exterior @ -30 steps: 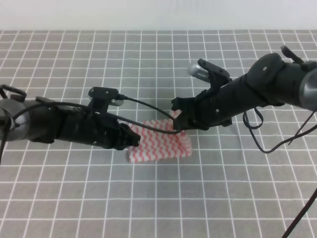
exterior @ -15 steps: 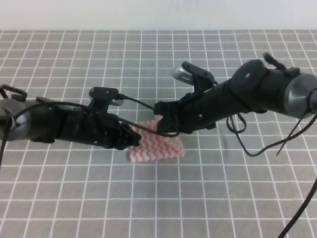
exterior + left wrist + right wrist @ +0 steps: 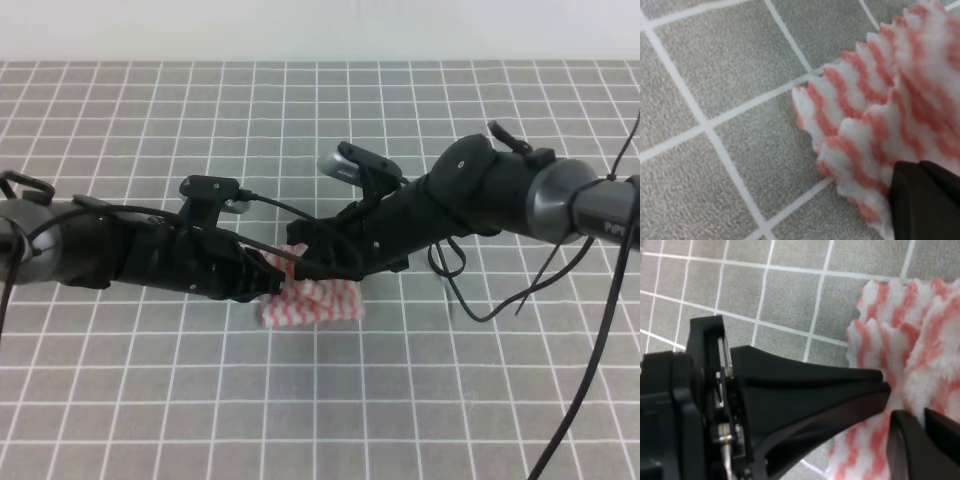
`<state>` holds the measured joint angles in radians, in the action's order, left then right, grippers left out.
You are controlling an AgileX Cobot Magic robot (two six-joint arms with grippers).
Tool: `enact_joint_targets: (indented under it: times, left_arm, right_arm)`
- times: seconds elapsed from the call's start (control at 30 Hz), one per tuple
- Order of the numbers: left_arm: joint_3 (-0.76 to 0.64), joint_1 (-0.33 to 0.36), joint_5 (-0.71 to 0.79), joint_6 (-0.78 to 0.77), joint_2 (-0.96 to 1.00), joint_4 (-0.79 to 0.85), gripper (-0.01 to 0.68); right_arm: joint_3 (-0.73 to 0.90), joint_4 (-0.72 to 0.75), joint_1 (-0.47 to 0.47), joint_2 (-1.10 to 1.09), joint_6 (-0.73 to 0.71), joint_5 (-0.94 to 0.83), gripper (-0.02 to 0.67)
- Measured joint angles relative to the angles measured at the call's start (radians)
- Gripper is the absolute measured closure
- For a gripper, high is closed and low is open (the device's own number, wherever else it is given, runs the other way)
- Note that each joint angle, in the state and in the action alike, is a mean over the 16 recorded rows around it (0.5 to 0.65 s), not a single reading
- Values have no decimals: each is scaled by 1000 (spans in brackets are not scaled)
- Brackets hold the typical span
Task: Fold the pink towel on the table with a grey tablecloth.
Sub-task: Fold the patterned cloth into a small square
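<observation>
As the right gripper (image 3: 303,266) carried its pinched edge leftward, the pink towel (image 3: 312,303) on the grey worktop (image 3: 450,400) narrowed toward the left gripper (image 3: 268,281); both jaws stood clamped on cloth, fold nearly closed.

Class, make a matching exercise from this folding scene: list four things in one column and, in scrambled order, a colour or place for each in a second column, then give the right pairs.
Things:
1. towel
2. tablecloth
3. left gripper
4. right gripper

Descriptions:
A. grey with a white grid
B. pink and white zigzag stripes
C. reaches in from the right of the exterior view
D. at the towel's left edge in the exterior view

Pairs: 1-B, 2-A, 3-D, 4-C
</observation>
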<state>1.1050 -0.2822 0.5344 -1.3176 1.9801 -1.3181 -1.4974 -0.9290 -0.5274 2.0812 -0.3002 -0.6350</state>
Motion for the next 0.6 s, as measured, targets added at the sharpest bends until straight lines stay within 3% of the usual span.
enact_joint_targets:
  times: [0.6]
  left_arm:
    - [-4,34,7,1,-37,17,677]
  right_arm:
    - [-7,-6,0,19,-22,-12,663]
